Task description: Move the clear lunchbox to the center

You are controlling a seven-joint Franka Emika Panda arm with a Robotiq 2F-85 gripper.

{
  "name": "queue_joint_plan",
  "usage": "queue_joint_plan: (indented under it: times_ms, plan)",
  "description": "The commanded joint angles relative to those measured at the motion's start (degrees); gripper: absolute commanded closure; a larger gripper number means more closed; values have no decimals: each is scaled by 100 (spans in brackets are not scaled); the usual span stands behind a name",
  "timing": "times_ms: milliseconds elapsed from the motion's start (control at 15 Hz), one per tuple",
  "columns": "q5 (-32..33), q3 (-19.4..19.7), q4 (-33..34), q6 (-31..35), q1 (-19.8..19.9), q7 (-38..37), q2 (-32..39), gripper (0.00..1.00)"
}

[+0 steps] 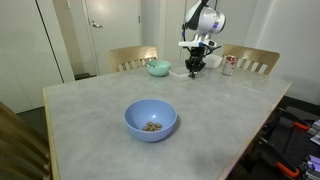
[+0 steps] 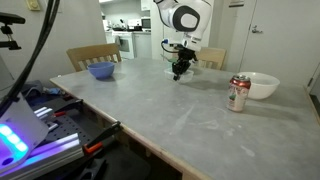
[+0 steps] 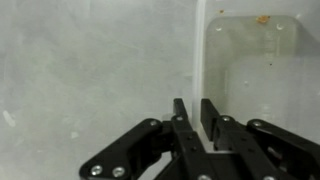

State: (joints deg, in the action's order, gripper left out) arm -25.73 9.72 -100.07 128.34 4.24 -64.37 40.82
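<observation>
The clear lunchbox (image 3: 255,60) shows in the wrist view as a translucent whitish square container on the grey speckled tabletop (image 3: 90,70), with a small orange speck at its far rim. My gripper (image 3: 194,115) straddles its left wall, one finger inside and one outside, partly open around that rim. In both exterior views the gripper (image 1: 195,70) (image 2: 179,72) points down at the far side of the table, away from the center (image 1: 150,100). The lunchbox is visible under the gripper there.
A large blue bowl (image 1: 150,120) (image 2: 100,70) with some food stands near the table's middle. A small teal bowl (image 1: 158,68) stands beside the gripper. A soda can (image 1: 228,63) (image 2: 238,93) and a white bowl (image 2: 262,85) are nearby. Wooden chairs (image 1: 130,57) line the far edge.
</observation>
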Motion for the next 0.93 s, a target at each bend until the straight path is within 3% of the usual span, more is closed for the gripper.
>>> queue_joint_plan:
  times_ms: [0,400,600,867]
  plan:
    - [191,-121,-229,30,130,331,-69,46]
    - [1429,130,-129,-480,-131,677,-428,4]
    - [1829,37,63,-740,-136,968,-621,0]
    - [1949,-139,613,-1732,-75,1725,-648,0]
